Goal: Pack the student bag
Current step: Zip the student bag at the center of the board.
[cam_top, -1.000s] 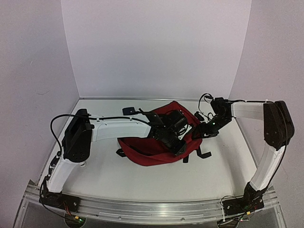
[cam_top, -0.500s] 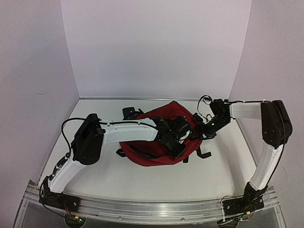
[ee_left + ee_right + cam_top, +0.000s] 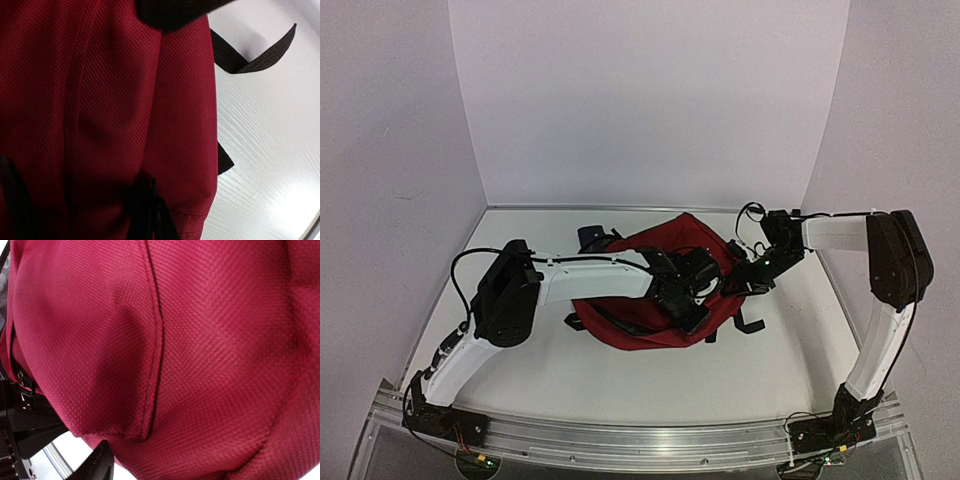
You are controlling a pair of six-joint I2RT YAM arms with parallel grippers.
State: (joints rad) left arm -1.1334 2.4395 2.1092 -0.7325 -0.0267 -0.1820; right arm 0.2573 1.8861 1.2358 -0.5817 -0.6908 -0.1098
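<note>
The student bag, dark red fabric with black straps, lies slumped in the middle of the table. My left gripper reaches over it from the left. In the left wrist view its dark fingertips are pressed together, with the red fabric bunched round them. My right gripper is against the bag's right side. The right wrist view is filled with red cloth. Only one dark finger shows at the lower left, and the other is hidden behind the fabric.
A small dark blue object lies behind the bag at the back left. Black straps trail off the bag's right side onto the white table. Purple walls close in on three sides.
My left arm has swung further over the bag and its jaws have closed. The right gripper has edged in against the bag's right side.
</note>
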